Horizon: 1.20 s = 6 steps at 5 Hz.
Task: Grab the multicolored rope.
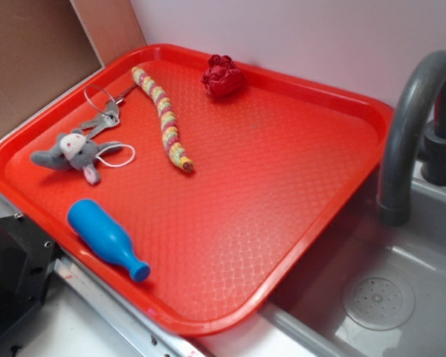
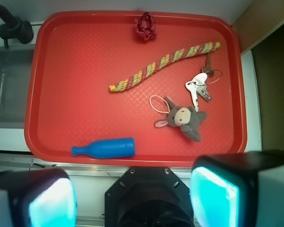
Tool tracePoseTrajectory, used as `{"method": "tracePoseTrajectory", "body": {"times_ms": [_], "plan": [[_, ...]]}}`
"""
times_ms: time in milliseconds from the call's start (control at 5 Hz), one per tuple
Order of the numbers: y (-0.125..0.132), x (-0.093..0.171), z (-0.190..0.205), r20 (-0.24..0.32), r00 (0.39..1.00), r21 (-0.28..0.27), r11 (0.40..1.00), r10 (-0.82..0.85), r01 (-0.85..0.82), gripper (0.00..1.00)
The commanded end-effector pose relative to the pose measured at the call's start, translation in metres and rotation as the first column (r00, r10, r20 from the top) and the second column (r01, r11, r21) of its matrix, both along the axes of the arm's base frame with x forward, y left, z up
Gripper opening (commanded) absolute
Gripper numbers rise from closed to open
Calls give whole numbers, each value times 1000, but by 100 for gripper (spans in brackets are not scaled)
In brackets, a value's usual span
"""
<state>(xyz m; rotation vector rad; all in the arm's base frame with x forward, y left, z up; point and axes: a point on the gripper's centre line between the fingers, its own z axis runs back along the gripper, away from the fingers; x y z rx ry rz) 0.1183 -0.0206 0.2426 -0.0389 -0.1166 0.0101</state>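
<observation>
A: Exterior view. Red tray (image 1: 312, 193) beside the grey sink (image 1: 401, 297). Multicolored rope (image 1: 163, 119) lies curved in the far half, between the dark red fabric ball (image 1: 223, 75) and the keys (image 1: 104, 115).

B: Plush mouse (image 1: 70, 152) near the keys, blue bottle (image 1: 108, 239) on its side near the front rim.

A: Wrist view. Rope (image 2: 163, 67) runs diagonally, free.

B: Pincer (image 2: 132, 196) hangs off the tray, released, its pads (image 2: 213, 196) spread and empty.

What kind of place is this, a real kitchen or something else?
It looks like a toy kitchen set up for testing, not a real one: a grey plastic sink with a dark faucet, and beside it a red tray holding small toys such as a plush mouse.
</observation>
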Motion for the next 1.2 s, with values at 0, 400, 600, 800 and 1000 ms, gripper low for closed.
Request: {"method": "tracePoseTrajectory", "body": {"times_ms": [0,400,600,800,1000], "plan": [[0,0,0,0,1000,0,1000,0,0,100],[19,31,-14,-17,918,-105,913,396,-395,100],[29,45,-24,-19,839,-120,832,543,-542,100],[46,70,-48,6,692,-127,687,722,-716,100],[53,93,-70,29,586,-133,584,810,-801,100]]}}
